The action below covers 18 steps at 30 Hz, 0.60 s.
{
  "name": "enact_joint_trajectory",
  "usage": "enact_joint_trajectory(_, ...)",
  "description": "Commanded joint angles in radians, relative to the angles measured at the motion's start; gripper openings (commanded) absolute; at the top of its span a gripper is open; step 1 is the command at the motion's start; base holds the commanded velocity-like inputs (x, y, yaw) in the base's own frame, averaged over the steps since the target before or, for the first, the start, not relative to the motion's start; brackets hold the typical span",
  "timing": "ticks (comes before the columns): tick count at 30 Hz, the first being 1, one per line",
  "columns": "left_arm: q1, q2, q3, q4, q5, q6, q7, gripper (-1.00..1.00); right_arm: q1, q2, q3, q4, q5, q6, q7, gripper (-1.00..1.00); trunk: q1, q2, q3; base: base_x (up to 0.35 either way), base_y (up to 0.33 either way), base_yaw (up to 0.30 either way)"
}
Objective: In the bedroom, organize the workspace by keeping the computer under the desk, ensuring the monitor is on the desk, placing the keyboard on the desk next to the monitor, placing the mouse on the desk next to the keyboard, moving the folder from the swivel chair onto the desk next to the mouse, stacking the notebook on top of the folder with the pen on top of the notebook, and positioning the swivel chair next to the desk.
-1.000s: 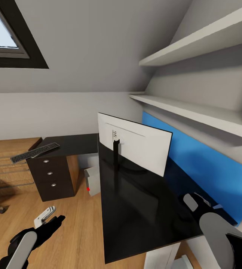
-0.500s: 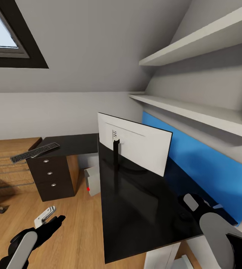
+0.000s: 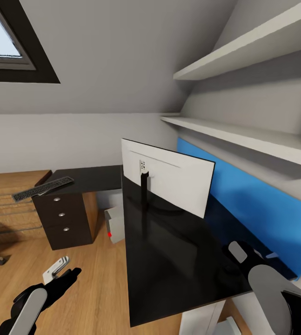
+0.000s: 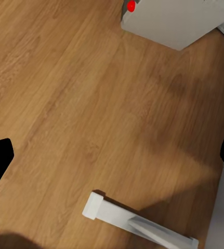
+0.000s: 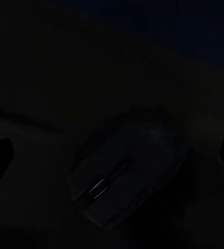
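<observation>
On the glossy black desk (image 3: 178, 270), a flat white-backed monitor (image 3: 169, 179)

Grey forearm shells, black wrists, black fingers (image 3: 69, 274) on both arms

Head high; wrists close, downward

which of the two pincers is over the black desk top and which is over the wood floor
The right pincer hangs over the desk, with a mouse below it. The left pincer is over the wood floor.
</observation>
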<state>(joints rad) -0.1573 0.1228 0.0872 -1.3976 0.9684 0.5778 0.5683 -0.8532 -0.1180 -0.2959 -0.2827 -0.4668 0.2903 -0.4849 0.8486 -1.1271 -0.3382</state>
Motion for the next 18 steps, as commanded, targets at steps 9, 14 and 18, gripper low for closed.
enact_joint_trajectory(9, -0.001, -0.005, 0.0, 0.009, 0.015, 0.0, 0.01, 1.0, -0.001, -0.001, 0.001, -0.001, -0.007, 0.004, -0.022, 1.0, 0.012, -0.022, -0.011, 0.0, 0.0, 0.0)
enact_joint_trajectory(14, -0.001, -0.006, 0.0, 0.019, 0.012, -0.001, 0.011, 1.0, 0.0, -0.001, 0.001, -0.001, -0.007, 0.004, -0.044, 1.0, 0.031, -0.057, -0.026, 0.0, 0.0, 0.0)
enact_joint_trajectory(18, -0.001, -0.006, 0.0, 0.023, 0.011, -0.001, 0.009, 1.0, 0.0, -0.002, -0.006, -0.001, -0.008, 0.005, -0.053, 1.0, 0.031, -0.057, -0.026, 0.0, 0.0, 0.0)
